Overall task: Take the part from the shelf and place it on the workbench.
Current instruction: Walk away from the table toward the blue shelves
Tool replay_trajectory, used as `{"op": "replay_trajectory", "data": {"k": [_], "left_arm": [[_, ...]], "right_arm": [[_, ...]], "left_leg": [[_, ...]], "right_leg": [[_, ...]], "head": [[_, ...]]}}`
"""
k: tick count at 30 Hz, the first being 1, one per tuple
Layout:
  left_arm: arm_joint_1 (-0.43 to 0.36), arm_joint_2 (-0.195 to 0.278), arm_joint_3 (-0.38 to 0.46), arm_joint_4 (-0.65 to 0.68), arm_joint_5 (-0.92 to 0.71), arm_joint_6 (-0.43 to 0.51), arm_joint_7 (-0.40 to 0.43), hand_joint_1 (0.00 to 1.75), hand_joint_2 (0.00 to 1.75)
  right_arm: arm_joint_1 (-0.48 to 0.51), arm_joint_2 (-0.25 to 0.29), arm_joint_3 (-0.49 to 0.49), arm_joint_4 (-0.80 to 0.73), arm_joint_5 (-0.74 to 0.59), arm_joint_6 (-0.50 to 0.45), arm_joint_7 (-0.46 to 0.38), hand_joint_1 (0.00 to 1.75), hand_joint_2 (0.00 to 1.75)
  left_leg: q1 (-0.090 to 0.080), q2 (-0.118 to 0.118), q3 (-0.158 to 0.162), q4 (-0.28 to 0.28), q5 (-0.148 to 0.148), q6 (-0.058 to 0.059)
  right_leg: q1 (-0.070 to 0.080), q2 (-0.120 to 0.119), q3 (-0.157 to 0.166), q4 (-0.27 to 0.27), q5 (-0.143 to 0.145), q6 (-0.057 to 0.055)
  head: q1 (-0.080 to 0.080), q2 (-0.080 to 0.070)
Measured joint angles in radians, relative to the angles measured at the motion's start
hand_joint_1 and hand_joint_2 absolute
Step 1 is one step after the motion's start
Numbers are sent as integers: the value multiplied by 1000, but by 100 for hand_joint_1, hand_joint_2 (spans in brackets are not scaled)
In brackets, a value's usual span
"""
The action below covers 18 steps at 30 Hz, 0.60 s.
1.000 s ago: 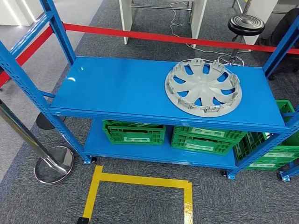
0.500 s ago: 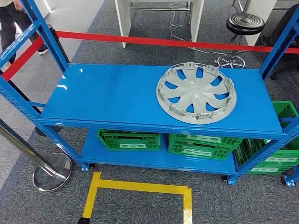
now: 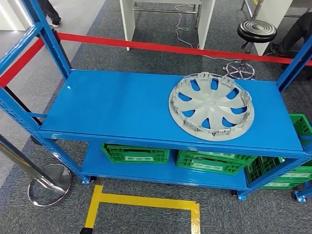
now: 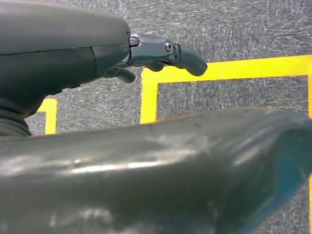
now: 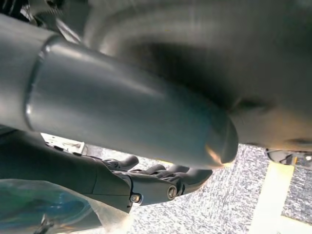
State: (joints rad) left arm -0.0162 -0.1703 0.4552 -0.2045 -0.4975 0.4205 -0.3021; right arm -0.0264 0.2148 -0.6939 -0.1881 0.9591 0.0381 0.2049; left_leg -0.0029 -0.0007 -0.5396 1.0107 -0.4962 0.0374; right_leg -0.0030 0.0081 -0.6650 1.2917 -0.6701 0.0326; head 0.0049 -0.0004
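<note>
Since the part (image 3: 211,106) lies flat on the shelf's (image 3: 110,105) right side, I'd reach with the right hand (image 5: 162,183), both hands hanging empty, fingers loosely extended.

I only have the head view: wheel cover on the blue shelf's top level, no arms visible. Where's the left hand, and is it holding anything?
Observer: In the left wrist view the left hand holds nothing, its fingers stretched out above grey carpet.
Operator: And the right one?
Observer: The right hand is empty too, fingers extended, hanging over the carpet.
Operator: Anything under them?
Observer: Yellow floor tape lies below the left hand.
</note>
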Motion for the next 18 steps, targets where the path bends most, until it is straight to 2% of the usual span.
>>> {"op": "replay_trajectory", "data": {"k": [1,2,4,5,6,9,11,12,14,15,16,17,18], "left_arm": [[1,0,0,0,2,-1,0,0,0],[2,-1,0,0,5,-2,0,0,0],[4,-1,1,0,6,-4,0,0,0],[3,-1,1,0,6,-4,0,0,0],[2,-1,2,0,6,-4,0,0,0],[-3,-1,3,0,6,-4,0,0,0],[-5,-1,4,0,6,-4,-1,0,0],[-5,-2,5,0,6,-4,-1,0,0],[-5,-2,5,0,6,-4,-2,0,0],[-4,-2,5,0,6,-4,-2,0,0],[-2,-2,6,0,6,-4,-2,0,0],[-1,-2,6,0,6,-4,-2,0,0],[0,-2,6,0,6,-4,-2,0,0]], "right_arm": [[2,0,0,0,0,0,0,0,0],[3,-1,0,0,0,0,0,0,0],[4,-1,0,0,0,0,1,0,0],[4,-1,0,0,0,0,1,0,0],[4,-2,0,0,0,0,1,0,0],[4,-2,0,0,-3,0,1,0,0],[5,-1,0,0,-5,0,2,0,0],[5,-1,0,0,-6,0,2,0,0],[5,-1,0,0,-6,0,2,0,0],[5,-2,0,0,-7,0,2,0,0],[6,-2,0,0,-7,0,2,0,0],[7,-2,0,0,-7,0,2,0,0],[7,-1,0,0,-7,0,2,0,0]], "left_leg": [[1,-1,8,0,-7,-1],[3,-1,19,0,-15,-3],[7,-3,44,0,-36,-11],[6,-4,53,2,-47,-17],[5,-5,58,3,-55,-23],[5,-6,65,-1,-67,-36],[7,-6,57,28,-86,-45],[8,-5,37,72,-107,-48],[8,-5,-41,211,-156,-52],[8,-5,-80,270,-167,-53],[8,-5,-107,301,-160,-51],[7,-5,-116,291,-131,-47],[6,-5,-109,247,-86,-42]], "right_leg": [[-1,0,-24,16,17,3],[-3,0,-28,-9,55,6],[-7,-2,11,-136,153,11],[-8,-2,36,-193,181,9],[-8,-2,53,-229,193,4],[-4,1,66,-243,182,-21],[-6,-1,73,-247,176,-35],[-7,-2,79,-248,172,-42],[-5,-4,90,-248,161,-50],[-3,-4,97,-248,155,-52],[-1,-2,105,-248,148,-53],[0,-1,116,-248,141,-53],[2,1,127,-248,133,-53]], "head": [[0,0],[0,0],[1,0],[2,0],[3,0],[0,0],[-3,0],[-4,0],[-5,0],[-5,0],[-5,0],[-5,0],[-5,0]]}}
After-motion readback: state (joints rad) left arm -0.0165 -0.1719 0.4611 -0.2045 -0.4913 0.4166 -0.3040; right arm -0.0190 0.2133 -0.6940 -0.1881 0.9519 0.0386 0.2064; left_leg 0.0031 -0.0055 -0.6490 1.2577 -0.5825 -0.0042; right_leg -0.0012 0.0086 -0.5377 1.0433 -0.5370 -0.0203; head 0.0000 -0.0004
